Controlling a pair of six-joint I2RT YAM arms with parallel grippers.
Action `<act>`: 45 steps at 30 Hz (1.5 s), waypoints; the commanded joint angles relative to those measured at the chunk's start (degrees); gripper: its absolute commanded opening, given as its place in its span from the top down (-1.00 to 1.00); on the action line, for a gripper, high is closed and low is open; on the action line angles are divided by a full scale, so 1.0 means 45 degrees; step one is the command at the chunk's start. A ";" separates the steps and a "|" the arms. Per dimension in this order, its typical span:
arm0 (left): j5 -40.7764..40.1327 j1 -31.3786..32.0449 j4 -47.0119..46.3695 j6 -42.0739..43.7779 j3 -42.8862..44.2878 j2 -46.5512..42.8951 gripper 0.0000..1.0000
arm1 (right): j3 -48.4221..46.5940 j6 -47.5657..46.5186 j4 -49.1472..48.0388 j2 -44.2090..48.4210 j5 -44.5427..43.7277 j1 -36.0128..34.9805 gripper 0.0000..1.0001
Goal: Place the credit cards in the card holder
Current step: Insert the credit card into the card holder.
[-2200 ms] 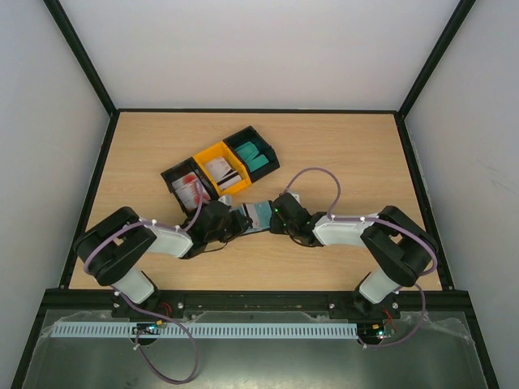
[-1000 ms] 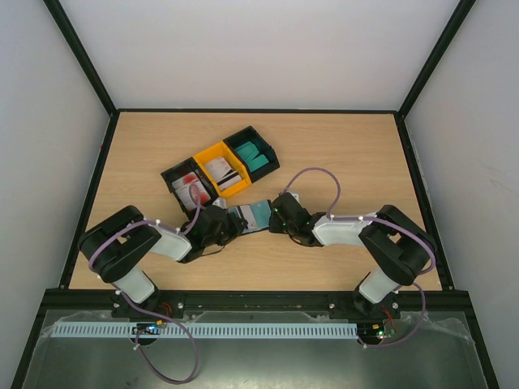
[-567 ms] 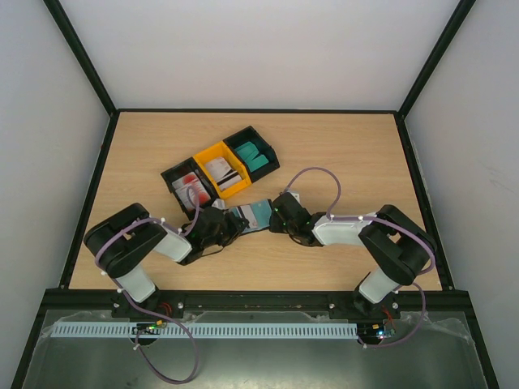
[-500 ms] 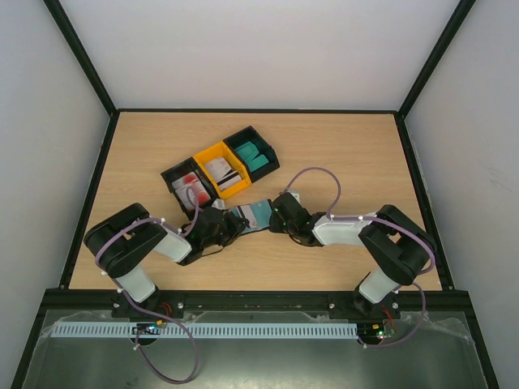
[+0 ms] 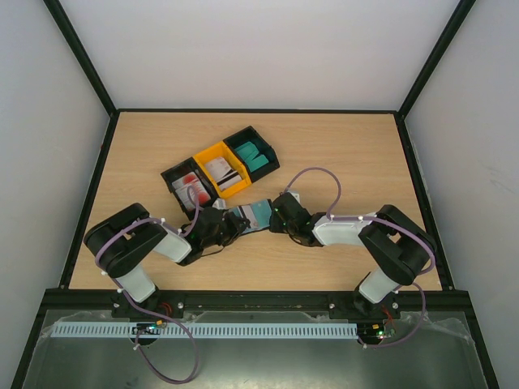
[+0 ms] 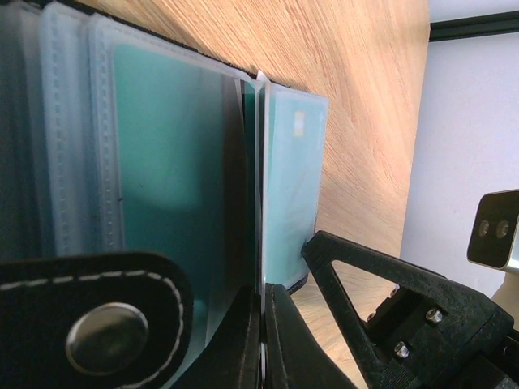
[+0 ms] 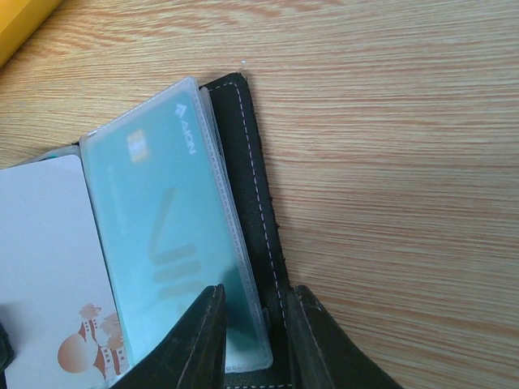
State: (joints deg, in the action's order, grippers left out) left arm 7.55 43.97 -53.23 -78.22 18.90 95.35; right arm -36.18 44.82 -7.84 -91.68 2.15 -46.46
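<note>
Three little plastic boxes sit in a row on the light wooden desk (image 5: 349,154). The black box (image 5: 166,174) on the left holds red-and-white cards (image 5: 189,188). The yellow box (image 5: 209,148) in the middle holds white cards with a dark stripe (image 5: 223,170). The dark box (image 5: 237,135) at the far end holds teal cards (image 5: 255,158).

The small black folding card holder (image 5: 253,213) lies open on the desk, near the boxes and between the two arms. It has clear, see-through pockets. One pocket has a flat teal card (image 7: 154,235) inside. A white card with a little cartoon picture (image 7: 45,259) lies next to it.

The left hand (image 6: 261,324) is pinched tight on the thin edge of a clear pocket of the card holder. The right hand (image 7: 253,316) grips the other side, with its two fingers closed on the black stitched edge and the pocket with the teal card.

A couple of seconds ago the bend of the left arm was a bit more to the left. The card holder, the right arm and the boxes look the same as before.

The card holder looks like soft black leather with white stitches. Its strap (image 6: 81,324) has a round shiny metal button (image 6: 105,336). The cards are thin, smooth and have round corners.
</note>
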 commanded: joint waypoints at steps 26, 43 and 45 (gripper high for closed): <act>-0.0447 0.0188 0.1069 0.0777 0.0082 -0.0691 0.95 | 0.0475 0.0174 0.0967 -0.0801 0.0791 -0.0176 0.56; -0.0766 0.0229 0.1375 0.0968 0.0091 -0.0331 0.95 | 0.0478 0.0237 0.0921 -0.0881 0.0772 -0.0176 0.57; -0.0787 0.0229 0.1407 0.1025 0.0093 -0.0268 0.95 | 0.0474 0.0236 0.0921 -0.0869 0.0772 -0.0181 0.57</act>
State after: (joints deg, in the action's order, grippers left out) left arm 4.29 44.71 -46.87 -74.96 19.46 92.71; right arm -36.16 45.25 -9.76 -92.42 3.51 -46.59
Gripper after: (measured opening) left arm 0.029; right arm 0.216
